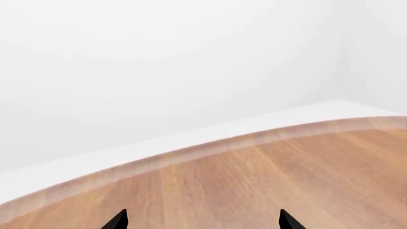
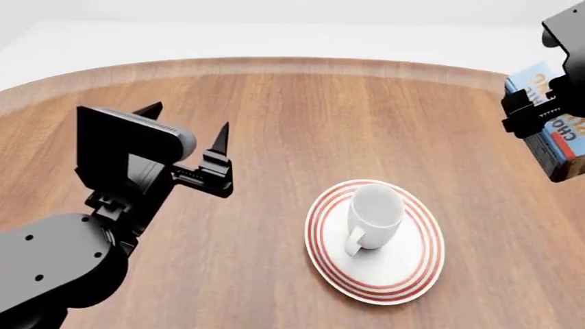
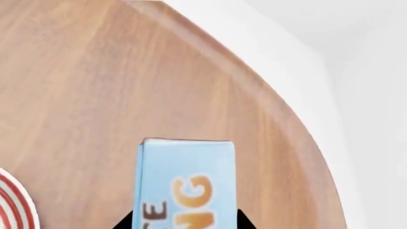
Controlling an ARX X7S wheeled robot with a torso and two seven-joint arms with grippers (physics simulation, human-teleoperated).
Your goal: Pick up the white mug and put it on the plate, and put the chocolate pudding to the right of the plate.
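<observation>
The white mug (image 2: 373,216) stands upright on the red-ringed plate (image 2: 416,269), its handle toward the table's near side. At the head view's right edge my right gripper (image 2: 539,120) is shut on the chocolate pudding (image 2: 549,130), held above the table to the right of the plate. The right wrist view shows the carton's light blue lettered top (image 3: 186,183) between the fingertips (image 3: 125,222), with a sliver of the plate (image 3: 16,205) beside it. My left gripper (image 2: 188,127) hovers open and empty left of the plate; its fingertips (image 1: 118,220) frame bare wood.
The round wooden table's far rim (image 2: 274,65) curves across the back, with white floor beyond. The rim (image 1: 210,148) also crosses the left wrist view, and its right stretch (image 3: 267,109) runs close to the carton.
</observation>
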